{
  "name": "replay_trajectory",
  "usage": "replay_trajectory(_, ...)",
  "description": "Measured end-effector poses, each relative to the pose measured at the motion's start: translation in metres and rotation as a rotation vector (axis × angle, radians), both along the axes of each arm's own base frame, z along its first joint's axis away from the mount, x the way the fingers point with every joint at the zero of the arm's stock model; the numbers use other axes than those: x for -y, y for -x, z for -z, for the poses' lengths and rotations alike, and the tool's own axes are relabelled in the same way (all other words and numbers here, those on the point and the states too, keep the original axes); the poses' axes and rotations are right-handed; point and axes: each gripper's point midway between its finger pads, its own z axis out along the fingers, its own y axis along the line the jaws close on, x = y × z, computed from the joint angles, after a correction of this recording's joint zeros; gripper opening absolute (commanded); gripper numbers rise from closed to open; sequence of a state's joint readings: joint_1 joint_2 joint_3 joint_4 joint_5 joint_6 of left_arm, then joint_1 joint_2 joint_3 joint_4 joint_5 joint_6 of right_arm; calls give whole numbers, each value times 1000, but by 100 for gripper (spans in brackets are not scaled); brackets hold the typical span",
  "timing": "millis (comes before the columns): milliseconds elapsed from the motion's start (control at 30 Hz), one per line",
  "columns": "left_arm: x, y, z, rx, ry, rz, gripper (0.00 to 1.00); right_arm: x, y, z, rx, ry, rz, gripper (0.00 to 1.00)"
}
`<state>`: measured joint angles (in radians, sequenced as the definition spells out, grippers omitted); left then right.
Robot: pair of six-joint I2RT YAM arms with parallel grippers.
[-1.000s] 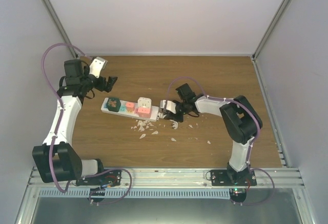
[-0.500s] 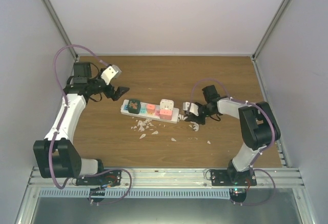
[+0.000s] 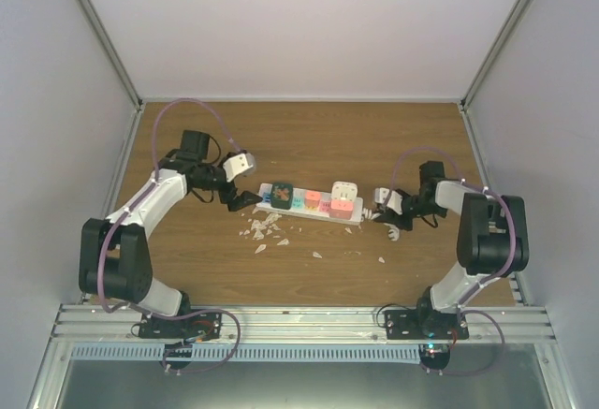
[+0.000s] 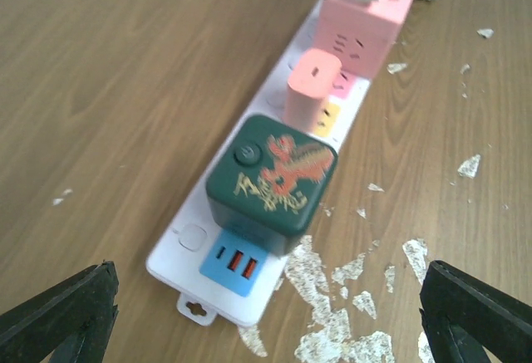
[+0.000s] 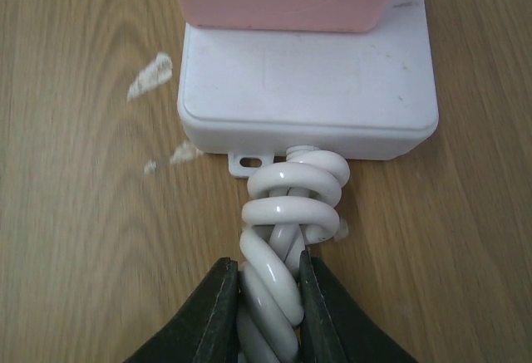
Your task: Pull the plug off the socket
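**Top view.** The socket lies mid-table, with its long axis running left to right between the two arms. The left gripper sits just beside its left end, and the right gripper sits just off its right end. The dark green plug stands near the left end, so treat the left arm as the nearer one. The table is bare wood on the far side, and the walls stand well apart from the socket.

**Left wrist view.** The socket runs away from the camera, up and to the right. Its near end shows between the fingers, which are spread wide and hold nothing. The dark green plug comes first along the axis, then a small pink plug, then a pink cube. White flakes litter the wood to the right. You will probably need to advance along the axis, straddle the green plug and pull upward.

**Right wrist view.** The jaws are pinched tight on the coiled white cord just beside the socket's end. Judge this grip as the anchor while the plug is pulled.
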<state>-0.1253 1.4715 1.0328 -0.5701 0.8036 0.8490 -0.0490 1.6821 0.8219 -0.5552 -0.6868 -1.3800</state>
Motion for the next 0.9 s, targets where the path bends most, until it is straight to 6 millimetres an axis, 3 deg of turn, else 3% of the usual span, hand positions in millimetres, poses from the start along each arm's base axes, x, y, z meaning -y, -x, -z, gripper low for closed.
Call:
replay_trajectory(100,11,6,14,-17,-13,49,99,16,1,0,9,0,14,6)
replay_trajectory(333,41,18,28,2,-27,168,98,42,4,2,1,33,44,41)
replay_trajectory(533,50,16,44,-24,-30,201,97,58,8,1,-49,86,75,64)
replay_trajectory(600,51,13,45,-24,-30,206,97,58,6,-7,-55,77,82,73)
replay_trajectory(633,53,11,44,-20,-29,209,97,57,4,-14,-50,66,86,88)
replay_trajectory(667,54,9,42,-13,-27,213,97,55,1,-21,-40,50,90,94)
replay_trajectory(767,63,5,31,17,-14,237,96,47,-8,-48,12,-18,103,99)
replay_trajectory(900,76,0,16,61,4,273,96,28,-13,-83,80,-130,99,100)
